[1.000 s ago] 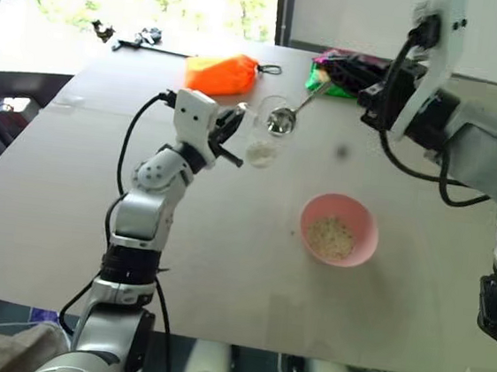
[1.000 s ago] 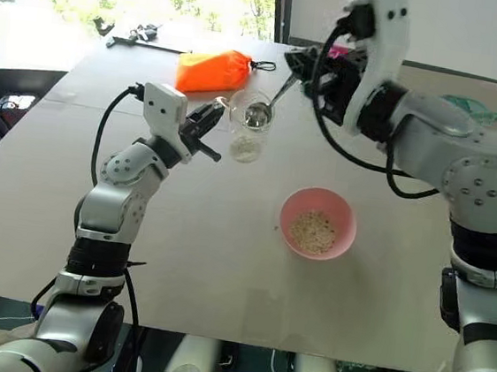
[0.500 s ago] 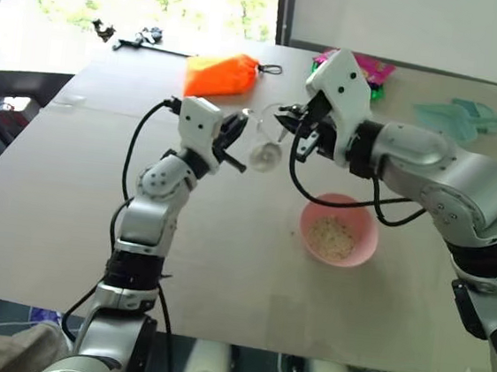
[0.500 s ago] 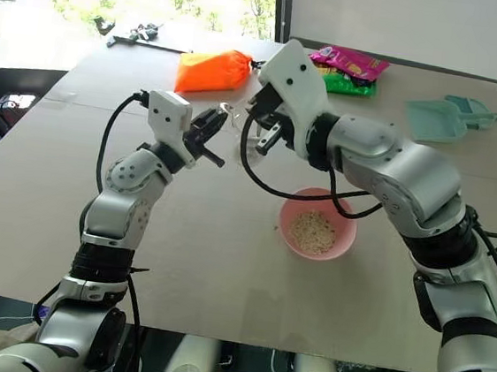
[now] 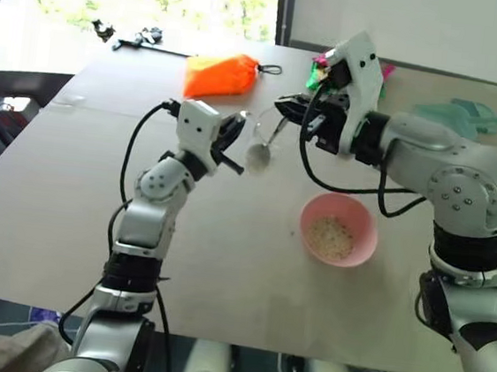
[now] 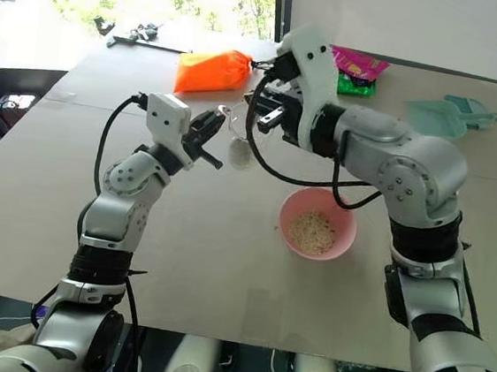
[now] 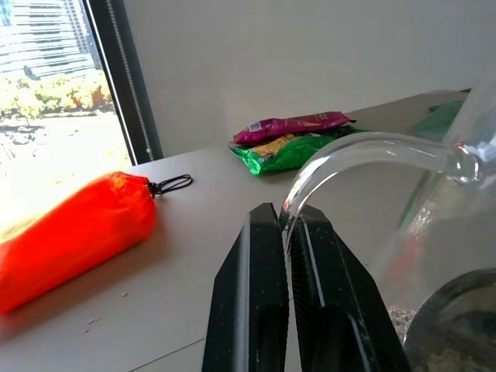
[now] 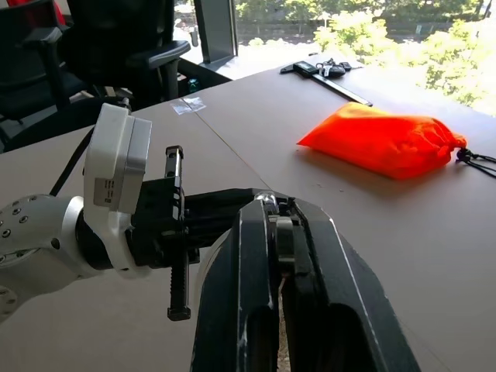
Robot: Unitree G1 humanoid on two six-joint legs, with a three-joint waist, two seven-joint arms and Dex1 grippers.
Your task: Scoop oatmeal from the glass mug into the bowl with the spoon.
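The glass mug (image 5: 261,139) is held aloft by its handle in the closed left claw (image 5: 233,140). The spoon (image 5: 275,131), clamped in the closed right claw (image 5: 294,112), is dipped inside. The oatmeal (image 7: 403,319) should be lifted level, then carried to the bowl (image 5: 339,228) below the right claw.

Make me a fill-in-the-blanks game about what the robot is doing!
1. The left gripper is shut on the handle of the glass ____.
2. The right gripper holds a ____.
3. The bowl with oatmeal in it is ____.
4. The pouch on the table is ____.

Missing words: mug; spoon; pink; orange
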